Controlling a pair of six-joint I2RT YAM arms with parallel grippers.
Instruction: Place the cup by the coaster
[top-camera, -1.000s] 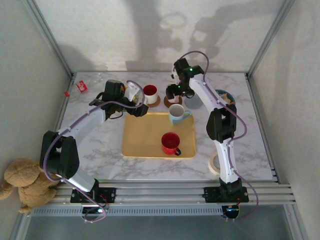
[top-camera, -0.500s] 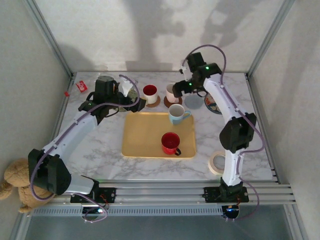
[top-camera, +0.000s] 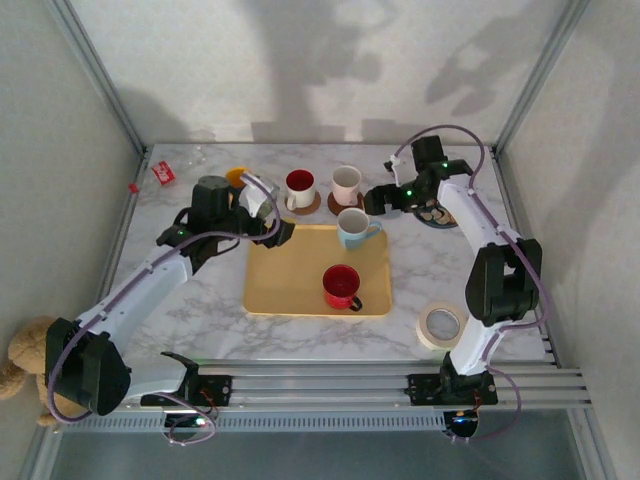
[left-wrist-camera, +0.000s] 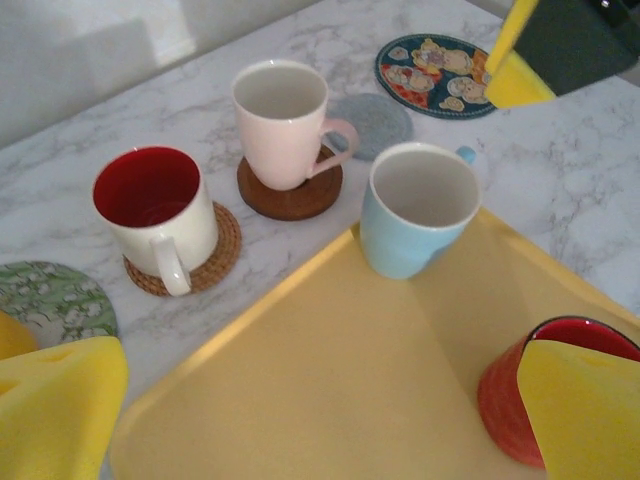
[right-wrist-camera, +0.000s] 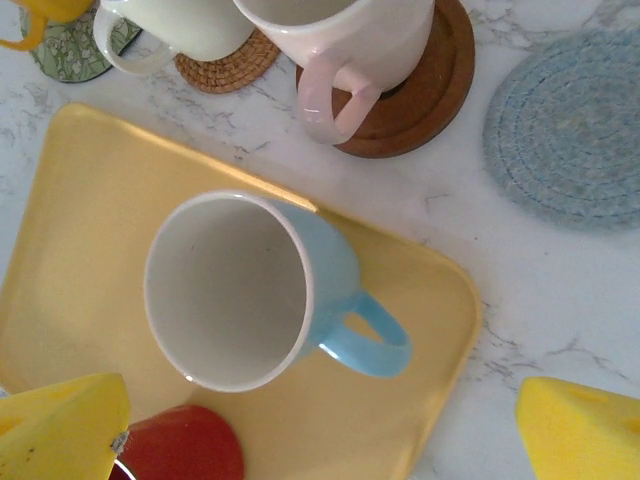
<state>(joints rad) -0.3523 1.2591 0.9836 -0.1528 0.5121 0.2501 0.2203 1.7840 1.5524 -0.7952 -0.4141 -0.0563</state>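
Observation:
A pink cup stands upright on a brown wooden coaster, free of both grippers. Just in front of it a light blue cup stands in the far right corner of the yellow tray, with a red cup nearer me. A bare grey-blue coaster lies right of the pink cup. My right gripper hangs open over that spot, above the blue cup. My left gripper is open over the tray's far left corner, holding nothing.
A white cup with a red inside sits on a woven coaster. A yellow cup rests on a green coaster. A dark patterned coaster lies far right, a tape roll near right, a teddy bear off the table's left.
My right gripper opened fully, drew away to the right and left the pink cup standing on the brown coaster. My left arm shifted slightly toward the tray.

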